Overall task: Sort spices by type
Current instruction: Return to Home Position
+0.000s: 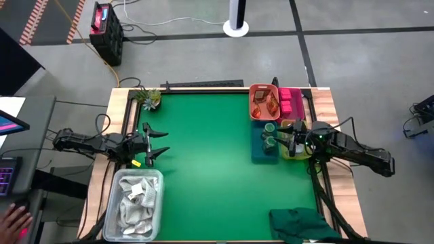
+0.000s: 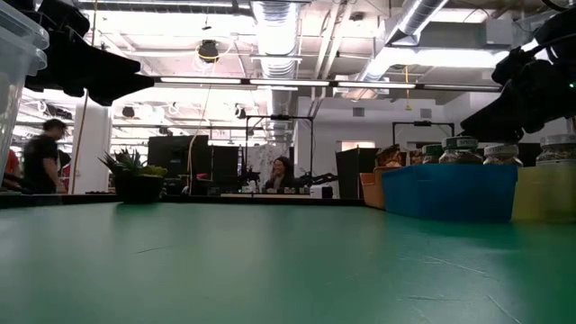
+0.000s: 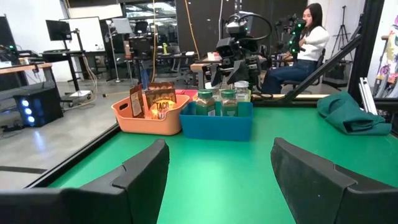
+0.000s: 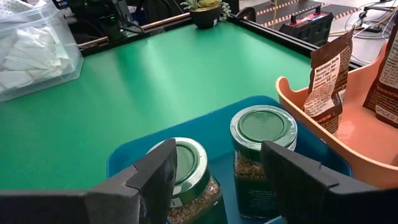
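**Both arms out, fingers open, nothing held**

Left gripper (image 1: 158, 143) sits at the left edge of the surface (image 1: 203, 169), pointing inward, fingers wide apart and empty. Right gripper (image 4: 214, 177) hovers over the blue bin (image 4: 205, 124), fingers parted above the green-lidded jars (image 4: 264, 127), gripping neither. Brown packets (image 4: 326, 81) stand in the orange bin (image 4: 348, 146).

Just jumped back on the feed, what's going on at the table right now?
Neither arm holds anything. The right gripper hangs open just above the blue bin, where two green-lidded jars stand. Brown packets stand in the orange bin beside it. The left gripper is open over the bare green mat on the table's left side, near the clear tub of white rags.
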